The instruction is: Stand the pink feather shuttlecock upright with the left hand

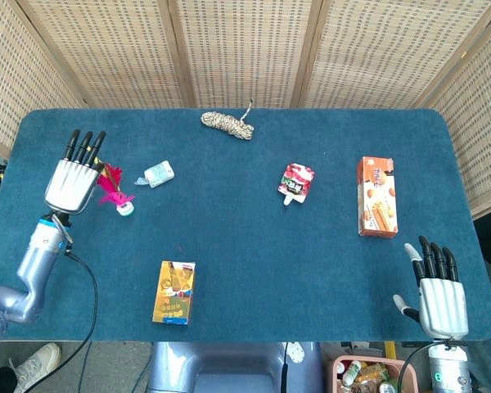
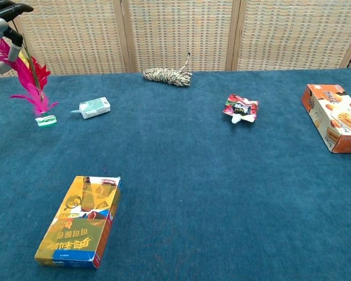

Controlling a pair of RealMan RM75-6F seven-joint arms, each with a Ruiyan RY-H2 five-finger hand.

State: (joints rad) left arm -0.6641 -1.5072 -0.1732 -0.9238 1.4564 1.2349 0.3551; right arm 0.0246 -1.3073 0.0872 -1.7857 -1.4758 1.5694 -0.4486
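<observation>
Holding the pink feather shuttlecock (image 1: 114,188) by its feathers with the left robot hand (image 1: 72,176), fingers pinching high, base down and held just above the tabletop (image 1: 245,262) at far left, just beside the small mint packet (image 1: 159,174). Risking a topple on release: feathers leaning, small base, soft cloth. Resting the right robot hand (image 1: 438,299) near right, fingers apart, empty. Reading no brand: print on the yellow box (image 2: 81,219) and orange box (image 1: 376,196) too small to tell.
</observation>
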